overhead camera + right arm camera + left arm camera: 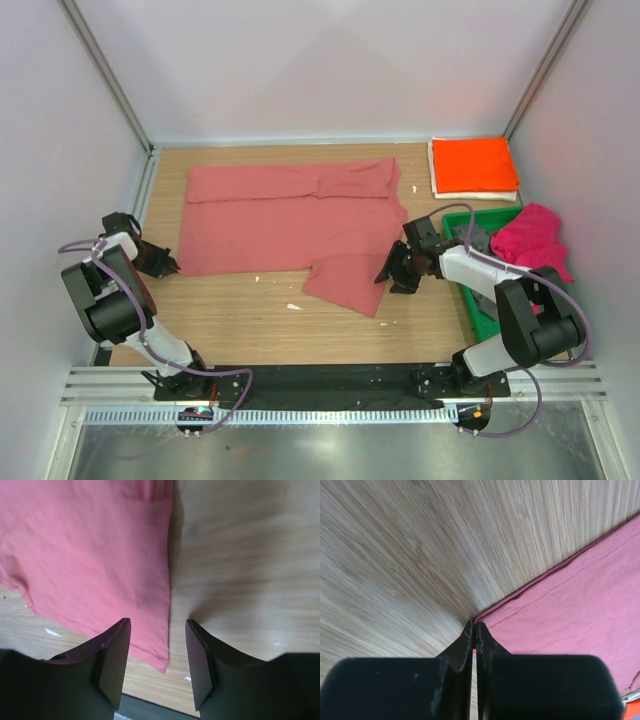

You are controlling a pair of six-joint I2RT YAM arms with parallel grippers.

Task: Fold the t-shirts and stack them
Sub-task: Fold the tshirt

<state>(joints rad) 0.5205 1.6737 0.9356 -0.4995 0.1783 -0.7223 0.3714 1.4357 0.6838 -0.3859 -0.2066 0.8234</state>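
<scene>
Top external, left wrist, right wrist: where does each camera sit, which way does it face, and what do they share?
Top external: fixed above and behind, looking down on the wooden table, the spread salmon-red cloth t-shirt, the left arm and right arm.
Left wrist: on the left arm, facing the t-shirt's corner; its closed jaws show.
Right wrist: on the right arm, facing down at a t-shirt edge; its open jaws show.
Shared: all three show that t-shirt and table.

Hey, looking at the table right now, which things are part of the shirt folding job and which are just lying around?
Part of the job:
salmon-red t-shirt, spread out
orange t-shirt, folded, on top of the white t-shirt
magenta t-shirt, bunched up
green tray, under the magenta one

Just lying about:
small white scraps
</scene>
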